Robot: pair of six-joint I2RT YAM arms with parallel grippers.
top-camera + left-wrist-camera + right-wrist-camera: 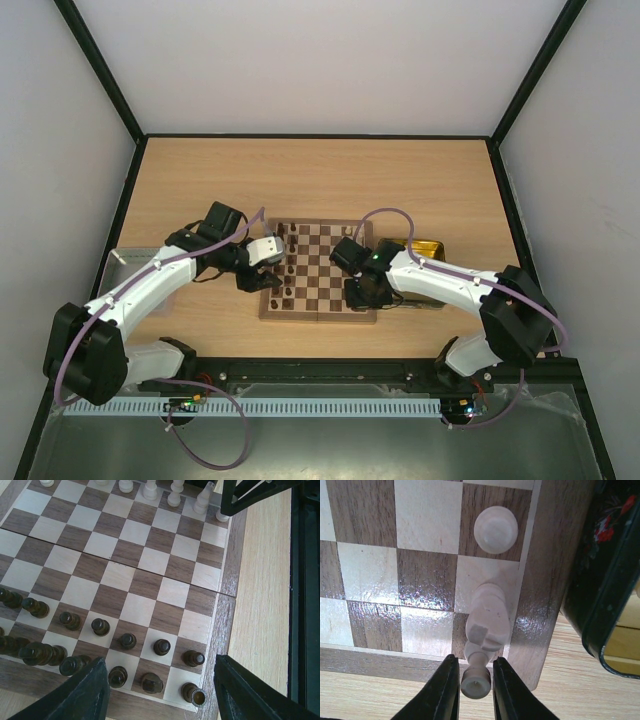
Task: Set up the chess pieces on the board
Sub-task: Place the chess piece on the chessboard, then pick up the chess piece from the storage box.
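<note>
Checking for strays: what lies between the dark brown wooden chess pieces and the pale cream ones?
Left wrist view: only bare squares of the checked wooden board and its fold seam separate dark brown pieces from pale cream pieces.

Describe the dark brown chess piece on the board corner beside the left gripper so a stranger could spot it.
Start at the checkered wooden chessboard and its side filled with dark brown wooden pieces. Follow their outer row to the light corner square nearest the robot. That dark corner piece alone shows a pale hollow in its top.
</note>
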